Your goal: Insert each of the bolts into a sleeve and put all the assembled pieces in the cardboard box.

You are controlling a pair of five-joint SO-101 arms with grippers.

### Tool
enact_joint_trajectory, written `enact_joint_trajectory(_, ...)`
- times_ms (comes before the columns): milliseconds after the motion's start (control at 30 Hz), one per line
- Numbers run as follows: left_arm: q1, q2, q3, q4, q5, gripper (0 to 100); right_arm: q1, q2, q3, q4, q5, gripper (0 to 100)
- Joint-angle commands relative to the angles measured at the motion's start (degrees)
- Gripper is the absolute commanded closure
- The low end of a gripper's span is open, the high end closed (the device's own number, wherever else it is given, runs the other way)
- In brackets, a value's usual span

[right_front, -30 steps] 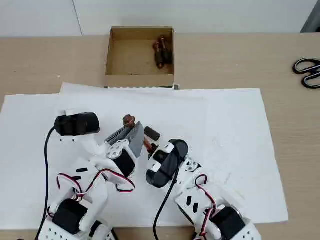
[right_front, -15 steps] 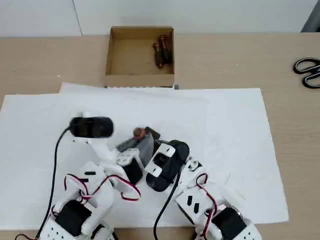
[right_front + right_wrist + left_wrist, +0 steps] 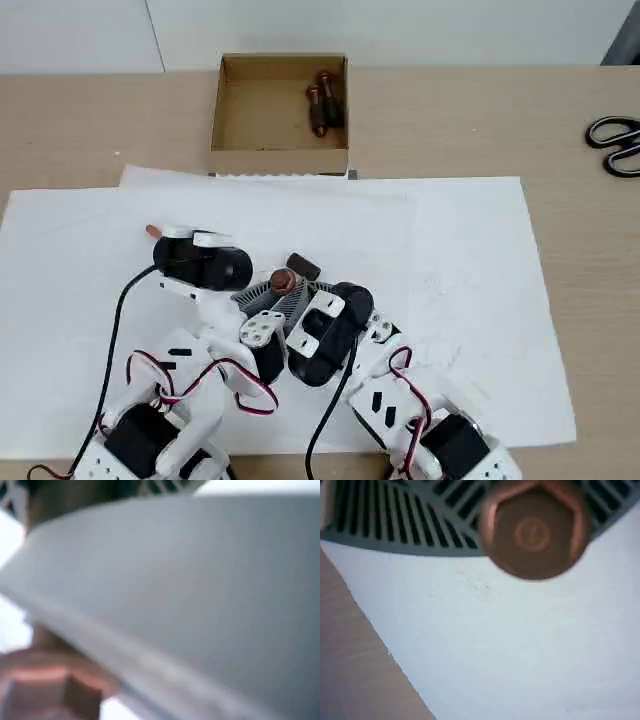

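High view: left pincer (image 3: 268, 296) sits low over the white paper (image 3: 460, 250), near-centre, clamped on a bolt (image 3: 283, 281). The hex head faces up, so the shank likely runs downward; it is hidden. A dark sleeve (image 3: 303, 267) lies just far-right of the head, touching or barely apart, can't tell which. Its long axis slants far-left to near-right. Right pincer (image 3: 308, 291) is just right of the bolt and on the near side of the sleeve, so that arm is nearer the sleeve. Cannot tell whether it is apart or together. The cardboard box (image 3: 280, 161) is on the far bench (image 3: 100, 120), well apart, with two assembled pieces (image 3: 322, 100) in its right part. Scissors (image 3: 612, 140) lie far right.

Left wrist view: the bolt head fills the upper part, seated against the ribbed grey jaw, paper behind.

Right wrist view: a blurred grey jaw close up, with a copper hex head at one corner; no sleeve can be made out.

Judgement: the insert turns on lining the shank up with the bore of the sleeve held in the right pincer, not the loose slanted one.
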Motion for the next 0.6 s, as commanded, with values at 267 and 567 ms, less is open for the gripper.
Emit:
enact_joint_trajectory(267, -4.1, 0.4, 1.6, 2.4, -6.5, 76, 0.1, -0.7, 0.4, -3.0, 0.4, 99.7)
enact_joint_trajectory(567, -15.1, 0.1, 1.4, 2.6, -19.3, 76, 0.2, -0.7, 2.1, -3.0, 0.4, 99.7)
